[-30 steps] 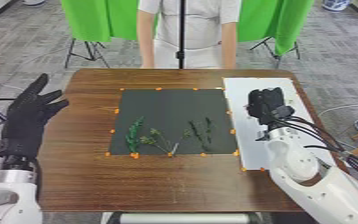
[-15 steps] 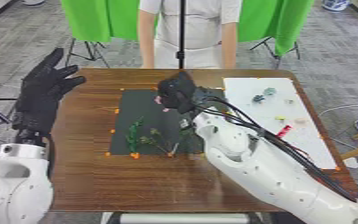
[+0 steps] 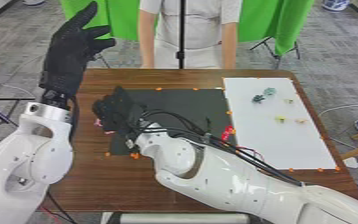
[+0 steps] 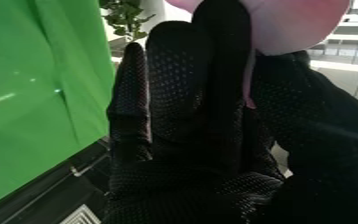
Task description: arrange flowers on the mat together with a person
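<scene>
The right hand [image 3: 115,112] pinches a pink flower [image 4: 293,22] between thumb and fingers, above the mat's nine-o'clock edge; seen from the head, pink petals show just beside the hand, at its eight to nine o'clock; the left hand [image 3: 64,57] is raised at the right one's eleven o'clock, fingers spread.

The mat [image 3: 184,100] is dark, edged with orange marks, on the brown table [image 3: 87,185]; at its three o'clock lies a white sheet [image 3: 278,150] with small blooms [image 3: 270,91], two blue-green ones toward twelve; green cloth [image 3: 87,20] hangs past the table; the floor [image 3: 326,40] is grey.
</scene>
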Action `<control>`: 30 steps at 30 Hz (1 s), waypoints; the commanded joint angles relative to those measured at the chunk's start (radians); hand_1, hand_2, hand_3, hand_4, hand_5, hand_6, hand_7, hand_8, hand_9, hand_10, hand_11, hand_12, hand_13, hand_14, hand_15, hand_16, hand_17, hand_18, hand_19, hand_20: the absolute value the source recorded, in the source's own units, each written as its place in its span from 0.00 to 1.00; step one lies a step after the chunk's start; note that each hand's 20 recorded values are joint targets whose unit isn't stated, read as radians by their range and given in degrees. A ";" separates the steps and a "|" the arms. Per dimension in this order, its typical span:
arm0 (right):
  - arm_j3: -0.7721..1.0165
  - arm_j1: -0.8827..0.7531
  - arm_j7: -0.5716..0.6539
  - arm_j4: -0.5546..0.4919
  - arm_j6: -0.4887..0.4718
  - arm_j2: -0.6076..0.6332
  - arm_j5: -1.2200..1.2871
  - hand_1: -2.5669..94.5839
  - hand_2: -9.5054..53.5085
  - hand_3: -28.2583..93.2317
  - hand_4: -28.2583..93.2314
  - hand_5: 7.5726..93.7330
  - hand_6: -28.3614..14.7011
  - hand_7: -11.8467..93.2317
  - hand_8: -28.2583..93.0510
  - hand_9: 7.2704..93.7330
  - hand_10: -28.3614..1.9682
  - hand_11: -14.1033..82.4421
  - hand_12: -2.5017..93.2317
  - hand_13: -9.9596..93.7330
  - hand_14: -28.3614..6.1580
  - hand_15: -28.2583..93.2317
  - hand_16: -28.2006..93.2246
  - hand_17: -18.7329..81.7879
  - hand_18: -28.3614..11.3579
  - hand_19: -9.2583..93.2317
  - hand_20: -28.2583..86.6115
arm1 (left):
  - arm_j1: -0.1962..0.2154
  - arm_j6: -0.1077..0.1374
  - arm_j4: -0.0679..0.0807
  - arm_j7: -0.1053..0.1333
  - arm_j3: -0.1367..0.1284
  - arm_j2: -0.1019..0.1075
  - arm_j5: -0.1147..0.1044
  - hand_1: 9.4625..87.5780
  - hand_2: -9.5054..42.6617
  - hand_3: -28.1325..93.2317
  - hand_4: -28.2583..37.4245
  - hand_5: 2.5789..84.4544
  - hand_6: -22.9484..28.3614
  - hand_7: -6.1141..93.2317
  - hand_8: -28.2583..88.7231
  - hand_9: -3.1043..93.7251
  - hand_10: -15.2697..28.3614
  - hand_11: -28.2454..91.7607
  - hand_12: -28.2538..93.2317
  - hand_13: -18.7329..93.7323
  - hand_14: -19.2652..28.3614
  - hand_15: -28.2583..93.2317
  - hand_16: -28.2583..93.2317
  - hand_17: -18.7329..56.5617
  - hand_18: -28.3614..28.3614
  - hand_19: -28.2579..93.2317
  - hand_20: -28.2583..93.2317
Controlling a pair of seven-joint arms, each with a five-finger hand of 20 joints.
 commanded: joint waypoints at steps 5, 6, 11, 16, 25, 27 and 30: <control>0.145 -0.080 -0.107 0.022 -0.205 -0.074 -0.251 0.62 0.00 0.75 0.00 0.74 0.80 0.51 0.19 0.90 0.87 0.39 0.46 0.83 0.75 0.71 0.48 0.42 0.44 0.72 0.47 | -0.001 0.001 -0.007 0.005 0.005 0.008 -0.008 0.14 0.30 0.86 0.00 0.36 0.52 0.14 0.18 0.38 0.75 0.41 0.32 0.38 0.93 0.65 0.16 0.15 0.89 0.62 0.39; 0.145 -0.080 -0.108 0.024 -0.215 -0.073 -0.256 0.62 0.00 0.75 0.00 0.74 0.80 0.51 0.19 0.89 0.87 0.39 0.46 0.83 0.75 0.71 0.48 0.42 0.44 0.72 0.47 | -0.004 0.001 -0.006 0.007 0.007 0.008 -0.007 0.14 0.30 0.86 0.00 0.36 0.52 0.14 0.18 0.38 0.75 0.41 0.32 0.38 0.93 0.65 0.16 0.15 0.89 0.62 0.39; 0.145 -0.090 -0.121 0.035 -0.245 -0.066 -0.312 0.60 0.00 0.74 0.00 0.72 0.81 0.49 0.18 0.88 0.85 0.39 0.46 0.81 0.72 0.72 0.47 0.40 0.43 0.71 0.47 | 0.005 0.000 -0.010 0.021 -0.001 0.002 -0.003 0.14 0.30 0.87 0.00 0.36 0.52 0.14 0.18 0.38 0.75 0.41 0.32 0.38 0.93 0.65 0.16 0.15 0.89 0.62 0.38; 0.143 -0.091 -0.098 0.031 -0.280 -0.060 -0.327 0.58 0.00 0.74 0.00 0.70 0.80 0.47 0.18 0.85 0.82 0.40 0.45 0.79 0.69 0.74 0.45 0.39 0.42 0.70 0.48 | 0.015 0.000 -0.011 0.026 -0.004 0.003 -0.006 0.15 0.29 0.87 0.00 0.36 0.52 0.14 0.18 0.38 0.75 0.41 0.32 0.38 0.93 0.65 0.16 0.15 0.89 0.62 0.38; 0.093 -0.056 -0.016 0.037 -0.275 -0.041 -0.356 0.48 0.00 0.77 0.00 0.66 0.79 0.39 0.17 0.75 0.69 0.55 0.32 0.74 0.63 0.76 0.41 0.36 0.38 0.69 0.49 | 0.038 0.001 -0.016 0.032 -0.013 0.007 -0.007 0.15 0.29 0.87 0.00 0.36 0.53 0.14 0.18 0.38 0.75 0.41 0.32 0.38 0.93 0.66 0.16 0.15 0.89 0.62 0.38; 0.088 -0.050 -0.002 0.036 -0.280 -0.039 -0.344 0.47 0.00 0.79 0.00 0.66 0.79 0.39 0.17 0.74 0.67 0.56 0.32 0.72 0.61 0.77 0.41 0.36 0.37 0.69 0.49 | 0.036 -0.004 -0.014 0.027 -0.014 0.004 -0.007 0.15 0.29 0.87 0.00 0.36 0.53 0.14 0.18 0.38 0.75 0.41 0.32 0.38 0.93 0.66 0.16 0.15 0.89 0.62 0.38; 0.083 -0.048 0.003 0.036 -0.281 -0.035 -0.341 0.46 0.00 0.80 0.00 0.66 0.78 0.38 0.15 0.72 0.65 0.58 0.30 0.72 0.60 0.78 0.41 0.35 0.36 0.68 0.49 | 0.042 -0.003 -0.015 0.027 -0.017 0.004 -0.008 0.15 0.29 0.87 0.00 0.36 0.53 0.14 0.18 0.38 0.75 0.41 0.32 0.38 0.94 0.66 0.16 0.15 0.89 0.62 0.37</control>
